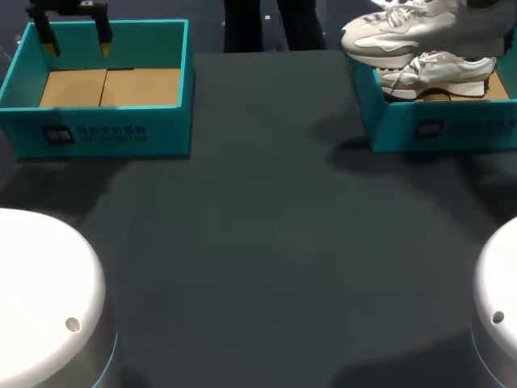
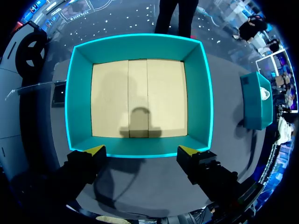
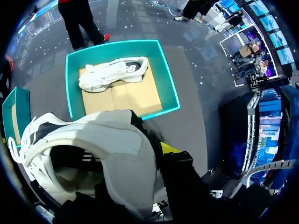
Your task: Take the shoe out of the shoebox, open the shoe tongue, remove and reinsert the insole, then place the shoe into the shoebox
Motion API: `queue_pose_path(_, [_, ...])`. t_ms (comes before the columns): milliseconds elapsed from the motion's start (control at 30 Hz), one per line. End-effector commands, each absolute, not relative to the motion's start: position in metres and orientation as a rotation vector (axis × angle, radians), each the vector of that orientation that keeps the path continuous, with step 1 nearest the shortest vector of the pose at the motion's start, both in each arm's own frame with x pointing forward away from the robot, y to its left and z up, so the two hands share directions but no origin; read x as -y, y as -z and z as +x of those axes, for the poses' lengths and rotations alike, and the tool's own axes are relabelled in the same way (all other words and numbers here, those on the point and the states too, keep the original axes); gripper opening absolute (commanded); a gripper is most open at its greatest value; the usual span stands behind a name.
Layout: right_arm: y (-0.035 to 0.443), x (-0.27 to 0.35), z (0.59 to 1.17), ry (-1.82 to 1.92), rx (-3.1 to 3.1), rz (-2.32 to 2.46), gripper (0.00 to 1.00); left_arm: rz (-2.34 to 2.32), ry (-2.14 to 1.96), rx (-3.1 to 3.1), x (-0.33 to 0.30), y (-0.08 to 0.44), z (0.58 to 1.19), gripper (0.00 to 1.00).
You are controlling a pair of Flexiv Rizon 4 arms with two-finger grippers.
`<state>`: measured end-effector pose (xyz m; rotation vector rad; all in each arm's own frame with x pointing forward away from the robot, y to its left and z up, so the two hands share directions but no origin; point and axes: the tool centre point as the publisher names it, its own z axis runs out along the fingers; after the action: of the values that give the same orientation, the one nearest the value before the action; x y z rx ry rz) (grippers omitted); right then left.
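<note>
Shoe (image 3: pixel 93 154) hangs pinched in the right gripper (image 3: pixel 156 154), heel collar at the fingers. One yellow fingertip (image 3: pixel 167 148) shows against the outside; the other is hidden, I judge inside the opening. From the grip the long axis runs sideways, toe toward the left arm. Below and ahead of this gripper sits the right shoebox (image 3: pixel 169 88), where a second shoe (image 3: pixel 112 72) lies along the wall farthest from the fingers. Well apart, the left gripper (image 2: pixel 142 151) hovers with fingers spread wide above the left shoebox (image 2: pixel 198 93), gripping nothing. To open the tongue, that arm would likely have to cross toward the right one.
</note>
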<state>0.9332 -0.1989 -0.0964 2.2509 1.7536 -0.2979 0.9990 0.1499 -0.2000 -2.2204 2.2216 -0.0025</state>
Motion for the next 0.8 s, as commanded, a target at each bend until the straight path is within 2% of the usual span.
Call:
queue_pose_path(33, [0.093, 0.163, 0.902, 0.276, -1.694, 2.201, 0.0, -2.221, 0.001, -2.221, -0.15, 0.2, 0.999, 1.0])
queue_pose_path(333, [0.107, 0.093, 0.859, 0.276, -1.634, 2.219, 0.0, -2.221, 0.001, -2.221, -0.15, 0.2, 0.999, 1.0])
queue_pose_path(800, [0.142, 0.042, 0.823, 0.223, -1.611, 2.248, 0.0, -2.221, 0.001, -2.221, -0.15, 0.2, 0.999, 1.0])
